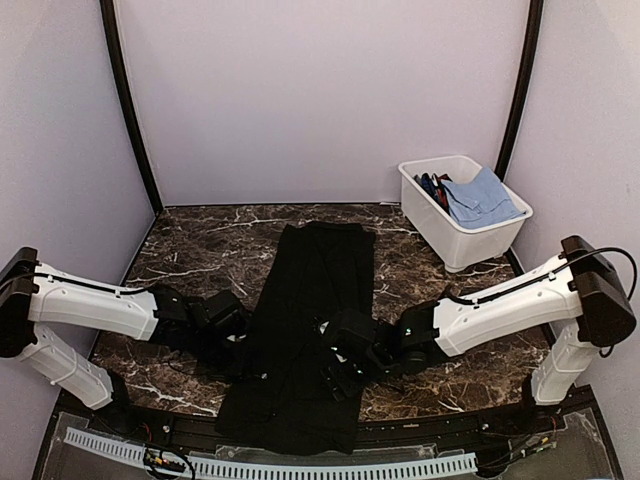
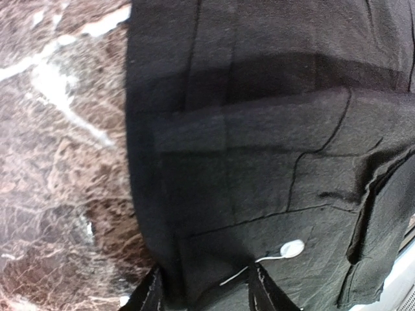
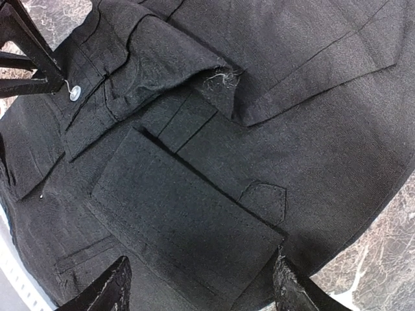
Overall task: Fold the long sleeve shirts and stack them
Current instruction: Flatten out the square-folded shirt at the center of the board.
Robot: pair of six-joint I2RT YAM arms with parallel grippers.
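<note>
One black long sleeve shirt (image 1: 310, 320) lies lengthwise down the middle of the marble table (image 1: 190, 250), its near end hanging over the front edge. My left gripper (image 1: 240, 337) sits low at the shirt's left edge. In the left wrist view its fingers (image 2: 150, 297) stand apart on either side of a raised fold of the black cloth (image 2: 259, 142), close to a white button (image 2: 292, 248). My right gripper (image 3: 198, 291) hovers open over a flat sleeve cuff (image 3: 181, 214), nothing between its fingers. The left gripper's fingertips (image 3: 26, 61) show at the top left of the right wrist view.
A white bin (image 1: 455, 238) stands at the back right with a blue cloth (image 1: 482, 197) and dark items inside. Dark upright posts and pale walls close the table at the back and sides. A white perforated rail (image 1: 270, 465) runs along the front edge.
</note>
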